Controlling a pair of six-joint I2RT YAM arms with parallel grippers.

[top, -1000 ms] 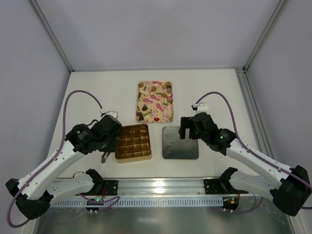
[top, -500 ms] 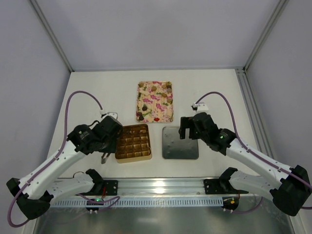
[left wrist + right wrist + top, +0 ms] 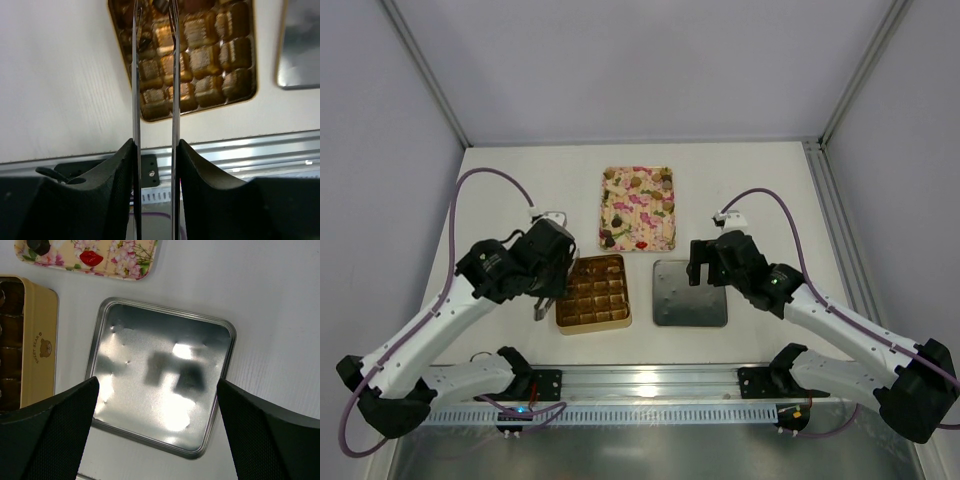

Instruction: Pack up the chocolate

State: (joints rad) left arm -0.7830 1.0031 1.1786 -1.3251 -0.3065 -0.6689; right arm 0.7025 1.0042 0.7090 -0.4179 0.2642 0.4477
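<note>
The square gold box (image 3: 592, 293) holds a brown divided tray with mostly empty compartments. My left gripper (image 3: 548, 285) hangs over the box's left edge. It holds a pair of thin metal tweezers (image 3: 136, 100). In the left wrist view the gripper (image 3: 155, 145) points at the box, and the tweezer tips reach over its left columns. Whether the tips hold a piece I cannot tell. My right gripper (image 3: 708, 262) is open and empty above the grey square lid (image 3: 690, 293). In the right wrist view it (image 3: 157, 385) hangs over the lid (image 3: 160, 340), which lies inside-up.
A pink-floral tray (image 3: 638, 208) with several loose sweets lies behind the box and lid; its edge shows in the right wrist view (image 3: 125, 260). The gold box's side with a bear print (image 3: 40, 347) is left of the lid. A metal rail (image 3: 650, 380) runs along the near edge.
My left gripper has moved a little away from the rail and to the right, over the box's left edge, turning slightly. The right arm has not moved.
</note>
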